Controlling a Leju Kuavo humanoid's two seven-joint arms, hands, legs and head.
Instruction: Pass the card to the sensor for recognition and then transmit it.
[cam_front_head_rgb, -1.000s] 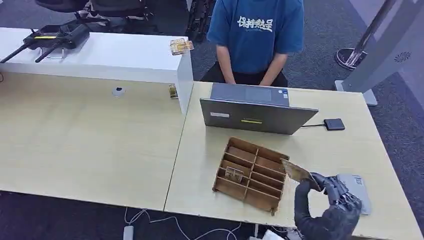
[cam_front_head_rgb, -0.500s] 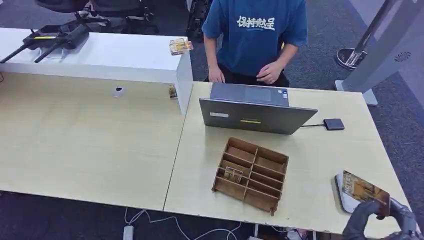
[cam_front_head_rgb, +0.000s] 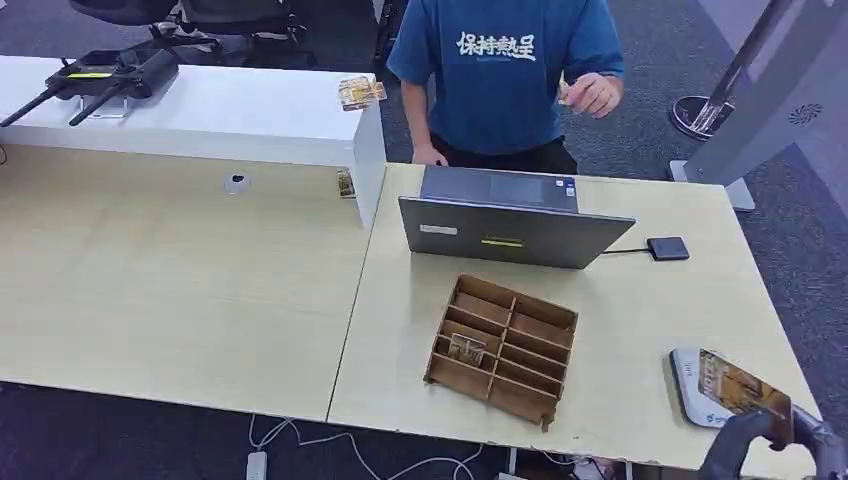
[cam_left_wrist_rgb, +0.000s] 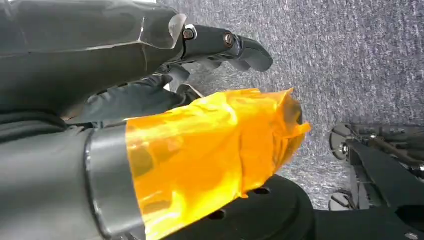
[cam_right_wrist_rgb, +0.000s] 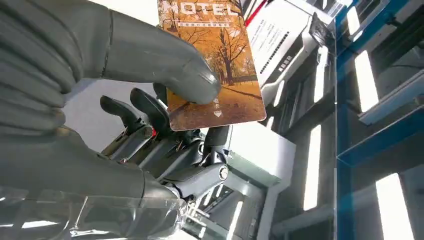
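Card over the sensor

Your card (cam_front_head_rgb: 738, 388) sits pinched by the right hand (cam_front_head_rgb: 775, 445) high above the sensor (cam_front_head_rgb: 694, 388); lower it flat and hold steady. The left hand (cam_left_wrist_rgb: 165, 75) looks curled, holding nothing.

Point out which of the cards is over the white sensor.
The card pinched in the right hand, at the table's near right corner above the sensor. Another card stands in the wooden tray.

Right hand (cam_front_head_rgb: 770, 445) high over table's near right corner, thumb and fingers (cam_right_wrist_rgb: 150, 112) pinching card (cam_front_head_rgb: 740, 390); left hand (cam_left_wrist_rgb: 165, 85) hanging, fingers loosely curled, holding nothing.
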